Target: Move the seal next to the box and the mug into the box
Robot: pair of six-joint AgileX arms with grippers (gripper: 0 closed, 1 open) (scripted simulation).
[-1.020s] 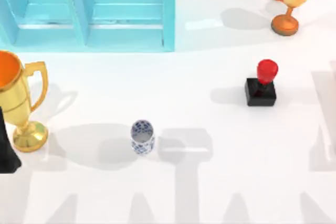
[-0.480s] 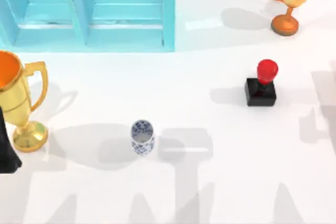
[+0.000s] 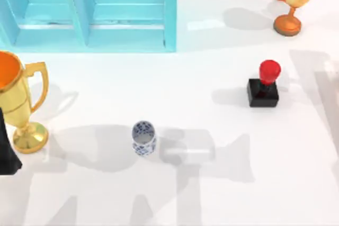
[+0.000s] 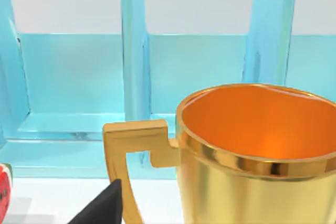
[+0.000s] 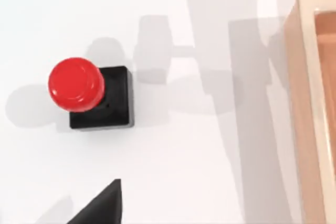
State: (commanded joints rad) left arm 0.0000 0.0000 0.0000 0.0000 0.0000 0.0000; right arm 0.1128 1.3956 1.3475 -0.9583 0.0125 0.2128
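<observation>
Nearest the front edge in the top view, the mug stood upright on the white table, left of centre, its opening facing up and its blue floral wall toward me. It sat well clear of everything else.

Level with it at the far left edge I had a dark piece of my left arm, right beside the foot of a large golden trophy. From the left wrist view that same trophy loomed close, its orange bowl open and its squared handle out to the left, the blue shelf behind; a black fingertip poked in at the lower edge. I could not tell whether the left gripper was apart or together.

Farther back and to the right, the seal stood on its black block with the red knob up, well apart from the mug. The right wrist view looked down on the seal, with one black fingertip in view short of it and a pale wooden box off to one side. The right gripper's spread I could not judge.

At the back left stood the blue shelf unit, and in the back right corner a smaller orange-gold trophy.
</observation>
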